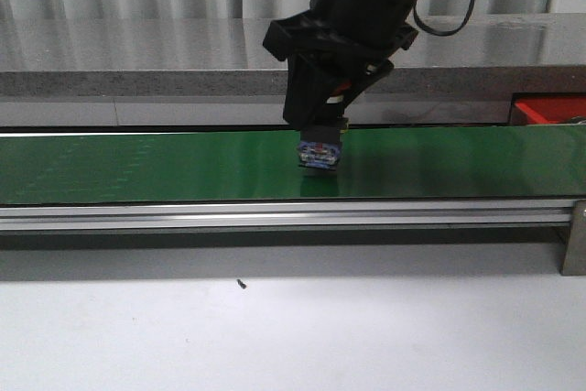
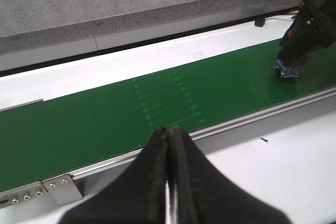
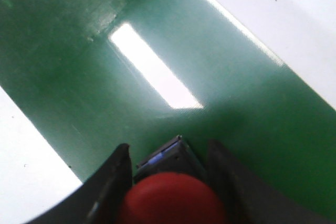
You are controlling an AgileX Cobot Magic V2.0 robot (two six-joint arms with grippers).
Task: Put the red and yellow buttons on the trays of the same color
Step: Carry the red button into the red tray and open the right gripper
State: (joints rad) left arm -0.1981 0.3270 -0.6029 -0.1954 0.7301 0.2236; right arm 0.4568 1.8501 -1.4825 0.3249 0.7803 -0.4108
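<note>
right gripper [image 1: 320, 155]: down on the green belt [image 1: 137, 167], mid-width; fingers straddle the red button [image 3: 170, 199], touching or a hair off, cannot tell.
red button: between the fingers, red cap only in right wrist view; front view shows its blue base.
left gripper [image 2: 169, 145]: fingers pressed together, nothing held, over belt's near rail.
red tray [image 1: 549, 110]: front view only, past belt's far right edge.
room: bare belt both sides.

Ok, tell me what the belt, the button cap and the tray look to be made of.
Belt: smooth green rubber or PVC, glossy, since it mirrors a lamp.
Button: red cap, likely matte plastic, on a blue base.
Tray: bright red, probably moulded plastic; only partly visible.
</note>
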